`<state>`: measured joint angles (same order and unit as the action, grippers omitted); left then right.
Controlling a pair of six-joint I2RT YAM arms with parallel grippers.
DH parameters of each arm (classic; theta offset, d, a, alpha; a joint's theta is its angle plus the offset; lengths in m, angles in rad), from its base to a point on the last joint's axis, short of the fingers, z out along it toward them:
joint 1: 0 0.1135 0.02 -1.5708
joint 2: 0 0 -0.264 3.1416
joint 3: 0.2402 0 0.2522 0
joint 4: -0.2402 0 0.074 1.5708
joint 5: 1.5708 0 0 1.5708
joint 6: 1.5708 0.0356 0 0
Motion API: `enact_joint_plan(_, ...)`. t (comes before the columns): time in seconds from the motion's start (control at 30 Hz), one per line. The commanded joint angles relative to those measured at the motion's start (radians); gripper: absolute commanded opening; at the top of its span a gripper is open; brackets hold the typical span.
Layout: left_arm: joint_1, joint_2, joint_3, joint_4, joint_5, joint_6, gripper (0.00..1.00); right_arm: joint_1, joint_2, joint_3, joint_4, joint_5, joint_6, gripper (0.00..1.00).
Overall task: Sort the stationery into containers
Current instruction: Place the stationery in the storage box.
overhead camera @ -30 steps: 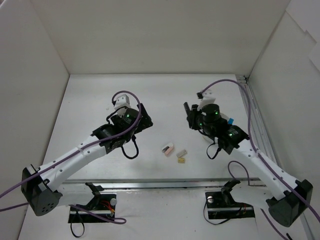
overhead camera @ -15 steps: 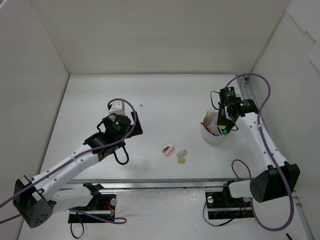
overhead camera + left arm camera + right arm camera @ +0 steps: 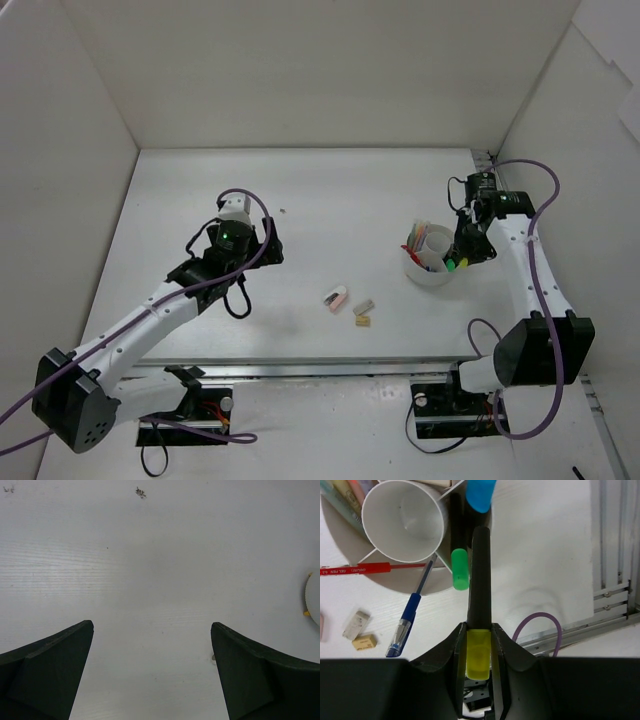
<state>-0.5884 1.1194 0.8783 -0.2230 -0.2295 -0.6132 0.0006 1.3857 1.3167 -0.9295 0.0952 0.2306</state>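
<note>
On table (image 3: pixel 330 190), right side: white tub (image 3: pixel 437 580) with smaller cup (image 3: pixel 402 520) inside. Above tabletop, left gripper (image 3: pixel 152 625), fingers spread wide. At tub's edge, right gripper (image 3: pixel 479 645), pinching yellow-ended highlighter (image 3: pixel 480 575), far end over tub's rim beside green-ended highlighter (image 3: pixel 460 569) and blue-ended highlighter (image 3: pixel 480 492). Sticking out over rim: blue pen (image 3: pixel 410 615), red pen (image 3: pixel 355 570). Lying loose mid-table, 3 close together: pink eraser (image 3: pixel 336 298), grey eraser (image 3: pixel 364 305), tan eraser (image 3: pixel 362 321).
</note>
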Motion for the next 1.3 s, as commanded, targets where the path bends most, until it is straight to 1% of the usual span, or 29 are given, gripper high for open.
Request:
enact_joint_plan(0.0,0.019,0.014,0.007,0.071,0.058,0.039,1.0,-0.03,0.021,0.018,-0.026,-0.133,-0.045,0.0)
enact_joint_plan(0.13,0.038,0.025,0.005,0.082,0.082,0.049,1.0,-0.04,0.022,0.001,-0.029,-0.173,-0.036,0.0)
enact_joint_plan(0.27,0.056,0.026,0.004,0.08,0.102,0.05,1.0,-0.05,0.022,-0.025,-0.051,-0.179,-0.007,0.0)
enact_joint_plan(0.47,0.099,0.036,-0.004,0.099,0.163,0.05,1.0,-0.057,0.03,-0.074,-0.052,-0.227,0.029,0.0)
enact_joint_plan(0.57,0.119,0.042,-0.002,0.096,0.174,0.044,1.0,-0.082,0.056,-0.065,-0.052,-0.204,0.044,0.0)
enact_joint_plan(0.63,0.131,0.045,-0.002,0.094,0.199,0.038,1.0,-0.114,0.094,-0.056,-0.051,-0.221,0.059,0.0)
enact_joint_plan(0.8,0.162,0.042,-0.009,0.09,0.213,0.032,1.0,-0.154,0.189,-0.03,-0.029,-0.322,0.085,0.0)
enact_joint_plan(1.0,0.171,0.03,-0.013,0.08,0.217,0.027,1.0,-0.182,0.248,-0.014,0.011,-0.446,0.096,0.0)
enact_joint_plan(1.13,0.18,0.017,-0.018,0.08,0.217,0.021,1.0,-0.203,0.251,0.001,0.02,-0.524,0.096,0.0)
enact_joint_plan(1.17,0.18,0.017,-0.018,0.079,0.217,0.021,1.0,-0.206,0.25,0.001,0.018,-0.576,0.09,0.0)
enact_joint_plan(1.27,0.18,0.014,-0.019,0.08,0.217,0.017,1.0,-0.214,0.224,-0.026,0.015,-0.661,0.084,0.0)
